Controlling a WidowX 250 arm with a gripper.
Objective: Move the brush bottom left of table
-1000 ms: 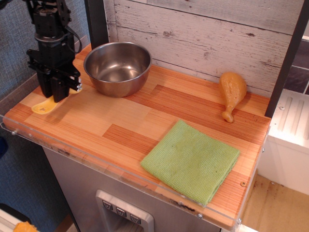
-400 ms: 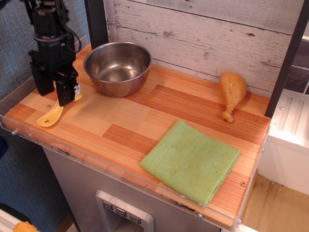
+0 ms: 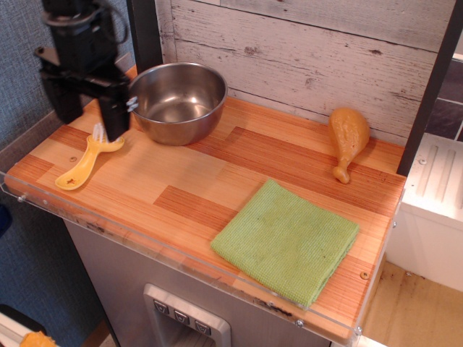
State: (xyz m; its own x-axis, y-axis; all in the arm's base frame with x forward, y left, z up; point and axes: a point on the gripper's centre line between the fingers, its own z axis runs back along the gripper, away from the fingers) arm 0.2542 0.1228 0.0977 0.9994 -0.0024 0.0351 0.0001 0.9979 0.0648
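The yellow brush (image 3: 85, 163) lies flat on the wooden table (image 3: 173, 181) near its left front corner, rounded handle end toward the corner, white bristles pointing toward the bowl. My gripper (image 3: 83, 108) hangs above the brush's bristle end, raised clear of it. Its two black fingers (image 3: 114, 114) are spread apart and hold nothing.
A steel bowl (image 3: 177, 101) stands just right of the gripper at the back left. A toy chicken drumstick (image 3: 346, 139) lies at the back right. A green cloth (image 3: 287, 240) covers the front right. A clear acrylic rim (image 3: 43, 206) edges the table front.
The gripper let go of the brush, opened and rose up and slightly back. The brush now lies free near the left front corner, where it was set down.
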